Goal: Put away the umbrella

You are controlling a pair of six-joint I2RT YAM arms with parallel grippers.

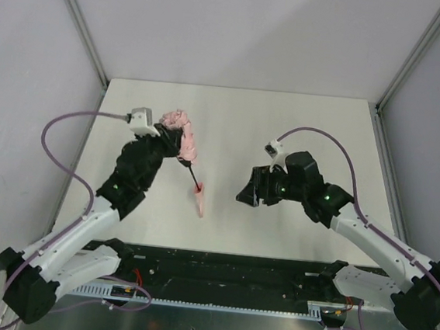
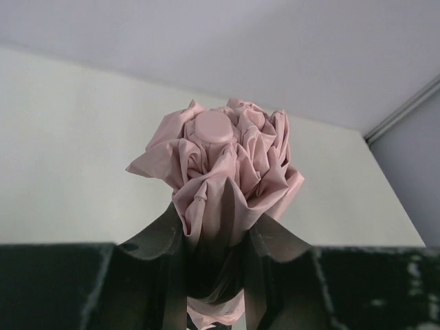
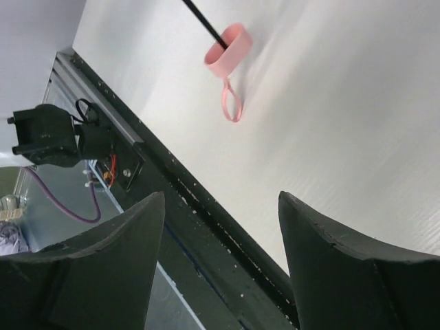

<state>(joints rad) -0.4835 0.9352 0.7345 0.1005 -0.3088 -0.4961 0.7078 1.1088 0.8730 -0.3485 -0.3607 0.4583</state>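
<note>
Table (image 1: 302,118): the umbrella (image 1: 181,135) is held above its left half, canopy toward the left edge at mid depth, lower end pointing at the near edge.

Progress, as a judgement: about halfway. The canopy is collapsed and bunched into a rough pink wad, not rolled tight. The shaft is drawn out and nothing is strapped. You have the telescoping, tidying and stowing left. No sleeve or bin shows in any view.

Left gripper (image 2: 216,237): clenched on the bunched canopy just below its cap, fabric bulging above the fingers (image 2: 159,237).

Right gripper (image 3: 221,199): released, jaws standing apart, nothing between them. It hangs over the right half near the middle, well apart from the umbrella.

Shaft (image 1: 191,176): slim, black, slanting from the canopy toward the near edge.

Handle (image 3: 228,45): low at the table. I cannot tell whether it touches.

Strap (image 3: 232,103): loose loop trailing from the handle.

Room: the far half and the right side lie bare for your moves. Mind the black rail (image 1: 233,271) along the near edge, close to the handle, and the left wall (image 1: 28,53) beside the left arm.
</note>
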